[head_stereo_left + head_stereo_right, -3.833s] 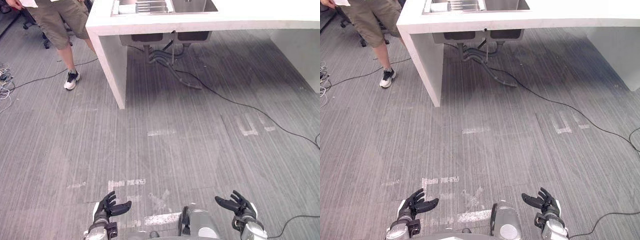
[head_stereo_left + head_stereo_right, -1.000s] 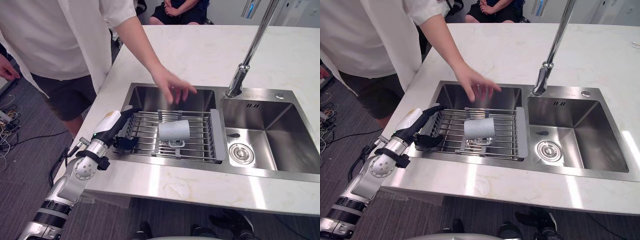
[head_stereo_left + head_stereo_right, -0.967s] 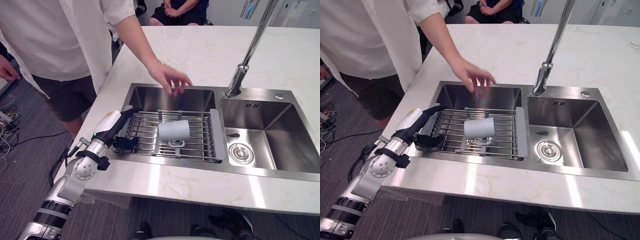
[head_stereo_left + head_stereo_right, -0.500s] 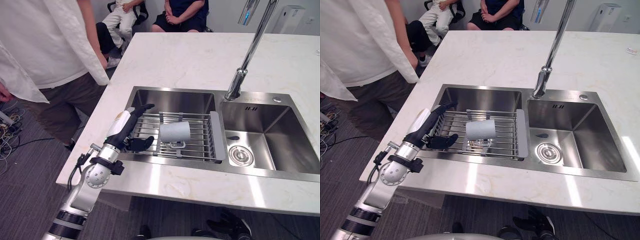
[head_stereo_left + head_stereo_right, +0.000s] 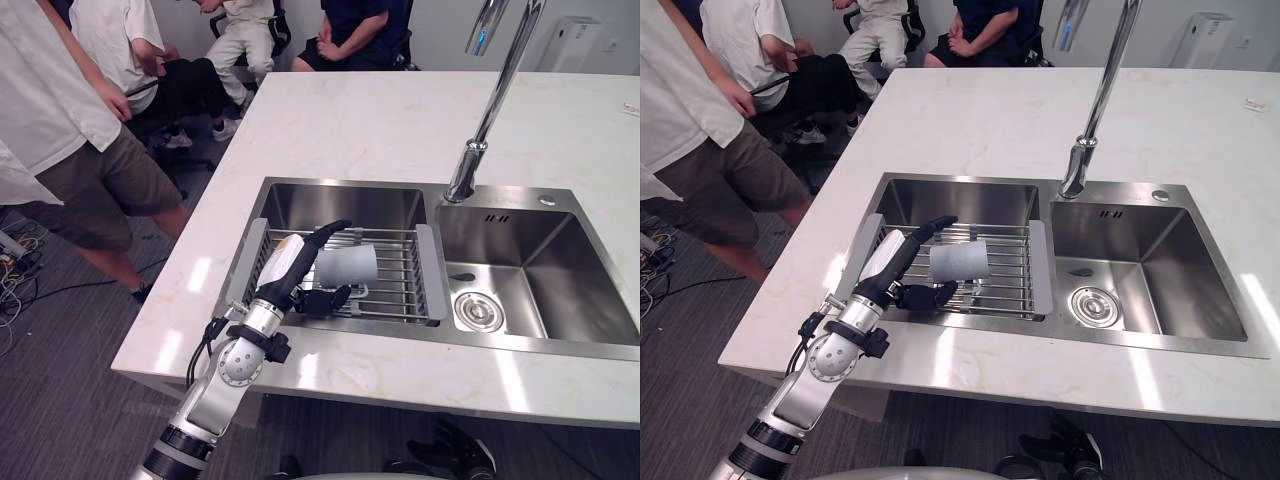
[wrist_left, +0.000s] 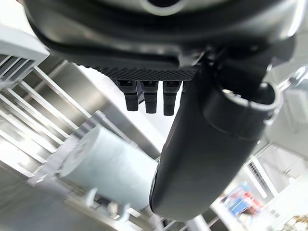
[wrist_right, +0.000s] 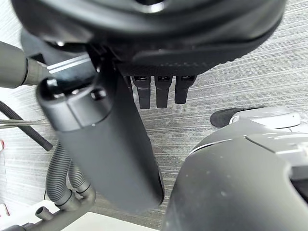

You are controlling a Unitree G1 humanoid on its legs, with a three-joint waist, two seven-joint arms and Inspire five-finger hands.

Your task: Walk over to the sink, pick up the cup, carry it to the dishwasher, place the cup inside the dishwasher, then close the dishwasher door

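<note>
Sink rack [image 5: 402, 272] | cup [image 5: 349, 265] on side | left hand [image 5: 286, 264] fingers [image 5: 326, 232] straight beside it

We're in a demo kitchen inside an office/lab: steel dbl sink [image 5: 345, 185] w/ tall tap [image 5: 492, 105] in marble island [image 5: 370, 120], grey carpet [image 5: 60, 400], ppl [image 5: 355, 25] seated far side.

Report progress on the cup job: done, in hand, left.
Done: the walk; the sink is right in front. In hand: the open left hand reaches at the cup, which lies on its side on the wire rack, fingers and thumb spread about it, not closed. The right hand hangs open above the floor. Left: grip, carry to the dishwasher, place it inside, shut the door.
</note>
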